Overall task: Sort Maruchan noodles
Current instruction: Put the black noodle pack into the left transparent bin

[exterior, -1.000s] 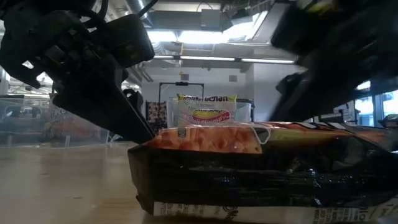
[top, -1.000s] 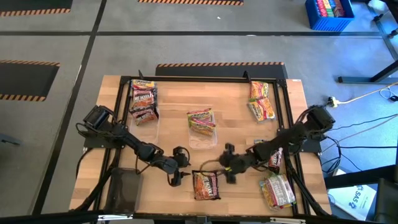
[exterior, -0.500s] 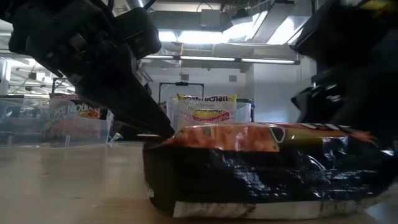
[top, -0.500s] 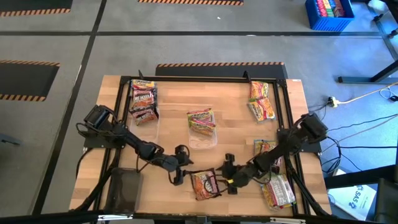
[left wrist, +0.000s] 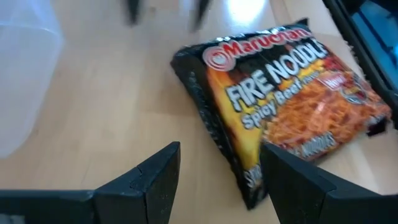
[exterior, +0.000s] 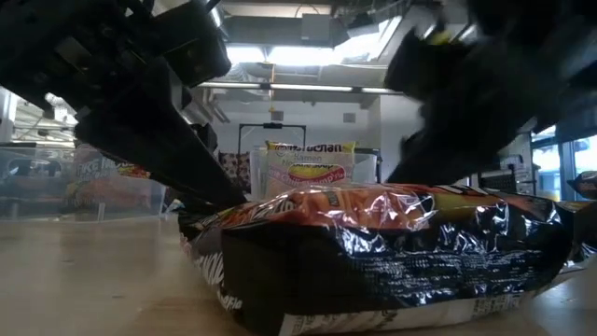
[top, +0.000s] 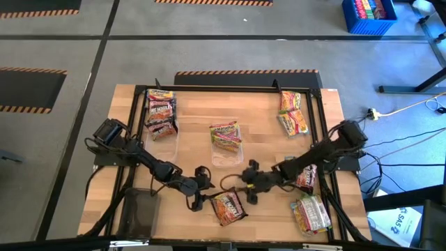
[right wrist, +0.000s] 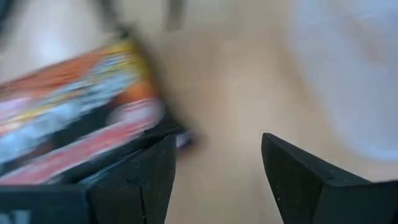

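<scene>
A dark Maruchan noodles packet (top: 228, 207) with an orange picture, printed "Fire Noodle Spicy Beef" (left wrist: 280, 106), lies flat and askew on the wooden table near its front edge. My left gripper (top: 199, 187) stands open at the packet's left. In the left wrist view the packet's black end reaches between the gripper's fingers (left wrist: 217, 180). My right gripper (top: 249, 181) stands open at the packet's far right corner. The right wrist view is blurred and shows the packet (right wrist: 74, 137) beside one finger. My left gripper slants down from the table's left, one finger (left wrist: 298, 186) over the packet's near black corner (left wrist: 249, 183); whether it touches, I cannot tell. My right gripper slants down from the right, one finger (right wrist: 143, 180) at the packet's edge (right wrist: 124, 146); blur hides any touch.
Clear trays hold packets at the far left (top: 161, 111) and the middle (top: 226, 136). More packets lie at the far right (top: 293, 111), under the right arm (top: 307, 178) and near right (top: 311, 213). A black frame (top: 230, 88) rings the table.
My right gripper swung toward the table's near edge beside the packet, then came back toward the far edge and a little left. The packet has turned about on the table and now lies askew, still flat. My left gripper has hardly moved.
</scene>
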Controlling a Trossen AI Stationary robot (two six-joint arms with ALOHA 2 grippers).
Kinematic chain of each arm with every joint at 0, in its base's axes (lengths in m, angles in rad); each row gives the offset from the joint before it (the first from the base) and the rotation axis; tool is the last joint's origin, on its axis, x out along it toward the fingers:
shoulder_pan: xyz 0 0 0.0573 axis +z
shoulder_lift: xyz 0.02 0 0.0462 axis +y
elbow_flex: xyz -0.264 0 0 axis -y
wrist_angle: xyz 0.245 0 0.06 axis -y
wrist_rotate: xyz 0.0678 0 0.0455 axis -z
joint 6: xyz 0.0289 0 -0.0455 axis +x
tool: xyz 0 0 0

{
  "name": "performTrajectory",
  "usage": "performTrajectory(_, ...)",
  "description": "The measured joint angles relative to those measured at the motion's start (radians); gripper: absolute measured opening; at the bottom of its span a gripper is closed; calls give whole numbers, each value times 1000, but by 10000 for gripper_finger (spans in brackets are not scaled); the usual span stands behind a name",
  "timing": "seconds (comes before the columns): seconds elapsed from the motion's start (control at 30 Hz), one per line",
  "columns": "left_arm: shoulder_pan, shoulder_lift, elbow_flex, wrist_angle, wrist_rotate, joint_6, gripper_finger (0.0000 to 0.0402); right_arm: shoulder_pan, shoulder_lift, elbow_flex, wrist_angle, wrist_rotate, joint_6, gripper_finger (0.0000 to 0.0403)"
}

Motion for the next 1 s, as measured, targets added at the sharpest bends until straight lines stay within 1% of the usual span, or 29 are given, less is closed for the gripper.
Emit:
performTrajectory(0.1,-3,0,0,5,42,4,214,54,-32,0,11,-134,17,218)
performTrajectory(0.17,-3,0,0,19,64,22,214,107,-33,0,54,-176,6,218)
performTrajectory(0.2,-3,0,0,21,61,24,214,133,-32,0,79,-173,-7,218)
performTrajectory(0.27,-2,0,0,18,33,24,214,181,-13,2,119,-131,-45,218)
performTrajectory(0.37,-2,0,0,17,-22,27,214,234,29,0,156,-3,-101,218)
performTrajectory(0.43,1,0,0,17,-37,27,214,258,67,0,207,55,-136,218)
performTrajectory(0.53,7,0,0,3,-39,22,214,265,131,0,274,58,-157,218)
performTrajectory(0.63,7,0,0,3,-40,21,214,263,159,1,317,40,-154,218)
performTrajectory(0.73,6,0,0,4,-39,20,214,262,160,1,300,74,-161,218)
performTrajectory(0.8,7,0,0,4,-29,19,214,256,160,1,282,145,-177,218)
performTrajectory(0.9,5,0,0,5,-9,15,214,242,160,1,253,224,-205,218)
performTrajectory(1.0,4,0,0,5,10,0,214,217,160,1,174,294,-206,218)
